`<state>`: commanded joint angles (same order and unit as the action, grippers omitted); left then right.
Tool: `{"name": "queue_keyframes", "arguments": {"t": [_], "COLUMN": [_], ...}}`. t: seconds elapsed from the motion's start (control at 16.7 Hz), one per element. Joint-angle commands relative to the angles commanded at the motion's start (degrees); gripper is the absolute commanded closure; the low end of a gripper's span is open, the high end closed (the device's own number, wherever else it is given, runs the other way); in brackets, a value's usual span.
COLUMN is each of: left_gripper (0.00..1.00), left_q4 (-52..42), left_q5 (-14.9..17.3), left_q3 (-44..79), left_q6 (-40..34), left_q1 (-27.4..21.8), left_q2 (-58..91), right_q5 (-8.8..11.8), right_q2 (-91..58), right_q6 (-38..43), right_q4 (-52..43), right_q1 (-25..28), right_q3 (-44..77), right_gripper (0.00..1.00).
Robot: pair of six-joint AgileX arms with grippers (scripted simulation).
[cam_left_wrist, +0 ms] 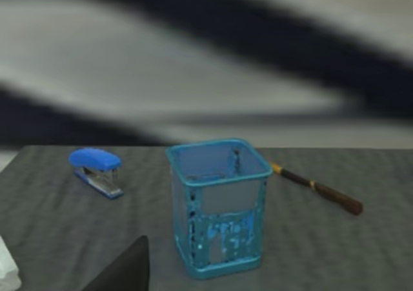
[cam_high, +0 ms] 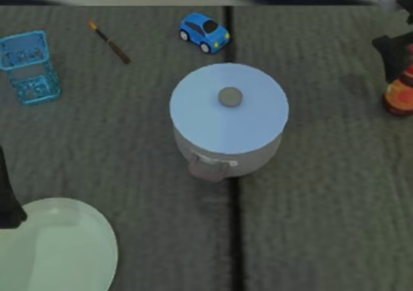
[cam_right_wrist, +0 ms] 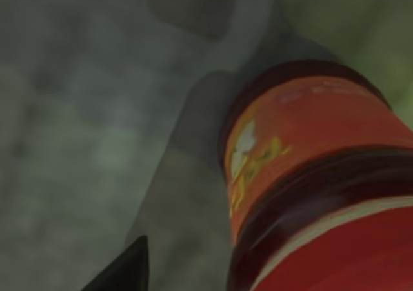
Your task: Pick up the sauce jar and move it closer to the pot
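Right wrist view is filled by the sauce jar (cam_right_wrist: 322, 175), pressed right up against the camera; whether the right claw (cam_high: 395, 62) is clenched on it cannot be told. From above, the jar sits at the desk's (cam_high: 322, 207) right edge under that claw, well apart from the pot (cam_high: 228, 118) at centre. The left arm is parked at the left edge beside the plate (cam_high: 58, 249).

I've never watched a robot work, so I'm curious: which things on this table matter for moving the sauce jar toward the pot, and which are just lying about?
In the job:
- small red-labelled sauce jar, at the table's right edge, under the right end effector
- large grey-white pot with pale blue lid, mid-table

Lying about:
- blue toy car
- blue mesh basket
- brown-handled tool
- blue stapler
- pale green plate
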<state>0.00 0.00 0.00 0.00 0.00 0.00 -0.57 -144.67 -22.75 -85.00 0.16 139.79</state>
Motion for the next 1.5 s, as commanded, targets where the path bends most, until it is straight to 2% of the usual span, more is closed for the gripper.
{"name": "queue_keyframes", "arguments": {"t": [0.24,0.54,1.32,1.5], "left_gripper": [0.0,0.0,0.0,0.0], "left_q4": [0.0,0.0,0.0,0.0], "left_q5": [0.0,0.0,0.0,0.0], "left_q3": [0.0,0.0,0.0,0.0], "left_q6": [0.0,0.0,0.0,0.0], "left_q1": [0.0,0.0,0.0,0.0], "left_q2": [0.0,0.0,0.0,0.0], "right_q5": [0.02,0.02,0.02,0.02], "right_q2": [1.56,1.69,1.69,1.69], "right_q6": [0.0,-0.01,-0.01,-0.01], "right_q4": [6.61,7.21,7.21,7.21], "right_q1": [0.02,0.02,0.02,0.02], "right_q3": [-8.15,-8.8,-8.8,-8.8], "right_gripper": [0.0,0.0,0.98,1.0]}}
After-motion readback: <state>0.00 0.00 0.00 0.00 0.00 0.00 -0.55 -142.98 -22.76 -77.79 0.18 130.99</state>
